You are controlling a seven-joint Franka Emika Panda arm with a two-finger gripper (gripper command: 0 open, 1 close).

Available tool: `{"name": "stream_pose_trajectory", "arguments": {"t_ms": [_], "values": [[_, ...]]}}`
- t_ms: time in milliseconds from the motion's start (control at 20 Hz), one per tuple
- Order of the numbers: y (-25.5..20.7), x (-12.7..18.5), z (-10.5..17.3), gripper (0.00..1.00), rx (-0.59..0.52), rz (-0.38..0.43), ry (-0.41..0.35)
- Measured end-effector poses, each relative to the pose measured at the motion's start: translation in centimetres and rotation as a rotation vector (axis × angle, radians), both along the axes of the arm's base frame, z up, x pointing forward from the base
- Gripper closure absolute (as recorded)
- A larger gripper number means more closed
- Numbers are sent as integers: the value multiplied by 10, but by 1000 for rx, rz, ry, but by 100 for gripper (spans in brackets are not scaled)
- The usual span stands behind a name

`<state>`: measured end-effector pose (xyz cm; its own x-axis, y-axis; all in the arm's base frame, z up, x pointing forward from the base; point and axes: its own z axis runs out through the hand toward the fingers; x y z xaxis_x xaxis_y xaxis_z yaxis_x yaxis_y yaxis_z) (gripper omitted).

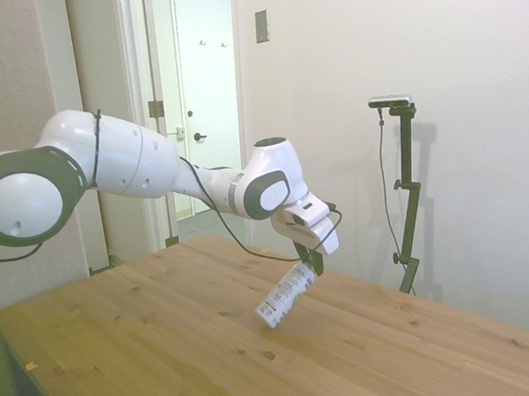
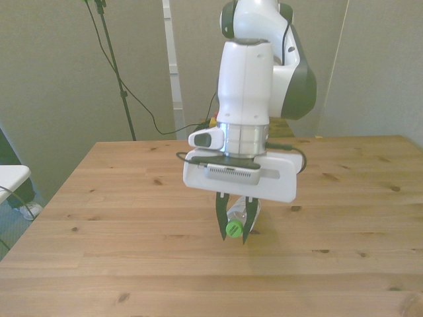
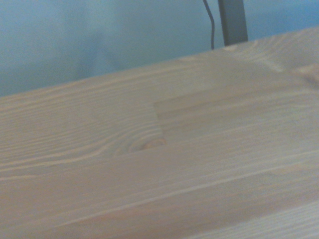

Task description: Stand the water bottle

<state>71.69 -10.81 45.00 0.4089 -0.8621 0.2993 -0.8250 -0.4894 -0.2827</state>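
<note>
The water bottle [image 1: 286, 295] is a slim plastic bottle with a white printed label, held tilted with its base low over the wooden table [image 1: 186, 358]. In the front view its green cap [image 2: 232, 229] points toward the camera between the dark fingers. My gripper [image 2: 234, 230] is shut on the water bottle near the cap end, and shows in the side view as my gripper [image 1: 313, 262] above the label. The wrist view shows bare table planks [image 3: 159, 164], with the wall, a grey pole and a cable beyond them; the bottle is out of it.
A white door [image 1: 194, 99] and its frame stand behind the arm in the side view. The table runs on past the bottom of the front view. A white object [image 2: 12, 178] sits off the table at the front view's left.
</note>
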Motion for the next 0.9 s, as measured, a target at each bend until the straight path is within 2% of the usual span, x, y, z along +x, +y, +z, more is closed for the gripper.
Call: {"name": "stream_pose_trajectory", "arguments": {"t_ms": [200, 500, 650, 900], "values": [[41, -23, 30, 100, -67, 40, -91], [100, -76, 67, 100, -164, 87, -238], [119, -93, 66, 100, -226, 77, -312], [139, -99, 43, 100, -265, 42, -393]]}}
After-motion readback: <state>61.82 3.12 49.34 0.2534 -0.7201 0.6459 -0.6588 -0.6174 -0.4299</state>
